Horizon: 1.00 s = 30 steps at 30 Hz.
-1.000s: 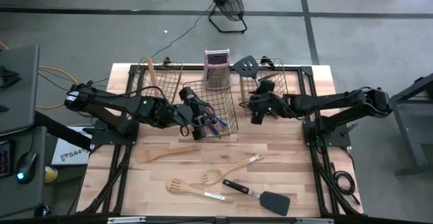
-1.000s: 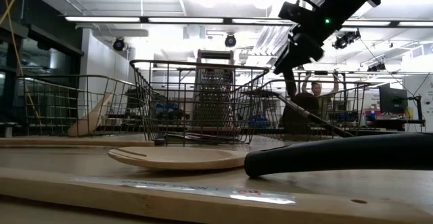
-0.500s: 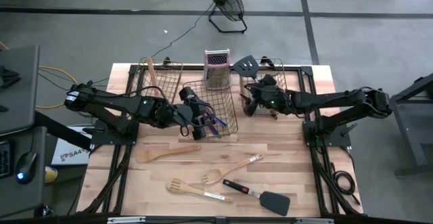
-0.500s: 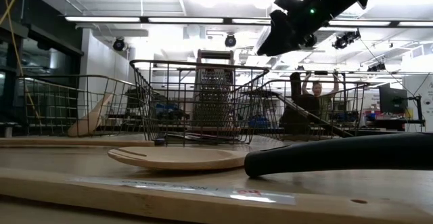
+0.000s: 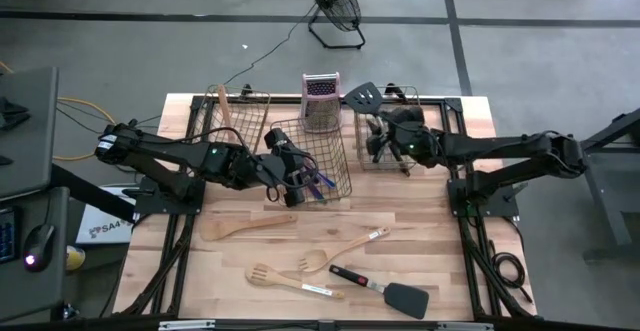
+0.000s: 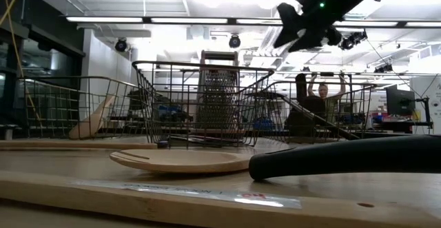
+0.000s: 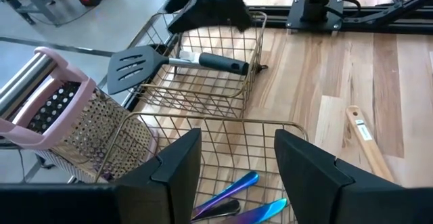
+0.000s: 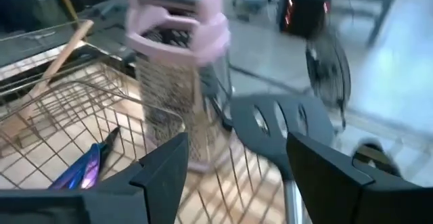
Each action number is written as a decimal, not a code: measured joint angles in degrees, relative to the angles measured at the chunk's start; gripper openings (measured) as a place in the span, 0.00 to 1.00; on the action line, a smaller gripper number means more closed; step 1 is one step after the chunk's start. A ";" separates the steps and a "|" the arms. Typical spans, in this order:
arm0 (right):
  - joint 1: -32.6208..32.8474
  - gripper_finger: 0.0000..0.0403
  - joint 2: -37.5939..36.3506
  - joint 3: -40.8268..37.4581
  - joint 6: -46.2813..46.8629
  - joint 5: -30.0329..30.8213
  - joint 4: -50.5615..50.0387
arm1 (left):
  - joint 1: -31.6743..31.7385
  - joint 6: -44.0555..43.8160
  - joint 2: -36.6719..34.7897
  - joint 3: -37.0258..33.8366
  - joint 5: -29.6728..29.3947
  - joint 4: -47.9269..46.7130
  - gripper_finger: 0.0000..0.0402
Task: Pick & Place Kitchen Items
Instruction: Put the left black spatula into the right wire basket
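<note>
My left gripper [image 5: 296,185] is open and empty over the middle wire basket [image 5: 312,161], which holds iridescent cutlery [image 7: 237,198]. My right gripper [image 5: 373,136] is open and empty above the right basket [image 5: 400,131]. In that basket a black spatula [image 7: 177,62] lies, its head [image 5: 363,96] over the basket's far rim beside the grater [image 5: 320,101]. A wooden spoon [image 5: 225,106] leans in the left basket. A wooden spatula [image 5: 245,227], wooden spoon [image 5: 345,251], wooden fork [image 5: 290,279] and black spatula [image 5: 385,290] lie flat on the near table.
The pink-topped metal grater [image 8: 179,68] stands upright just behind the middle basket at the far edge. A floor fan [image 5: 335,6] stands beyond the table. A person shows in the room behind in the low view [image 6: 324,94]. Bare wood lies between the baskets and the near utensils.
My right gripper has risen and gone toward the table's far edge, from beside the right basket's near side to above the basket, tipping from pointing down toward level. My left arm and the utensils have kept still.
</note>
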 joint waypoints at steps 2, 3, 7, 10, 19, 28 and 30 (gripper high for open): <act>-0.61 0.60 -1.84 0.00 6.53 -1.08 -5.32 | 0.01 -0.01 0.00 0.00 -0.01 -0.68 0.46; -1.05 0.60 -2.62 0.00 10.01 -2.28 -8.44 | 0.02 -0.02 0.00 -0.02 -0.02 -1.17 0.46; -3.46 0.60 -4.50 -0.01 21.05 -9.00 -20.64 | 0.02 -0.02 0.00 -0.02 0.00 -2.21 0.46; -4.67 0.60 -5.22 -0.02 22.66 -12.87 -24.20 | 0.01 -0.02 0.00 -0.02 -0.01 -2.33 0.46; -7.37 0.28 -6.28 0.00 21.16 -21.43 -27.30 | 0.02 -0.02 0.00 -0.02 0.00 -2.36 0.46; -7.94 0.01 -6.28 0.00 15.64 -26.90 -29.51 | 0.02 -0.02 0.00 -0.02 0.00 -2.41 0.46; -7.94 0.01 -5.91 -0.22 15.62 -27.38 -29.26 | 0.02 -0.02 0.00 -0.02 0.00 -2.33 0.46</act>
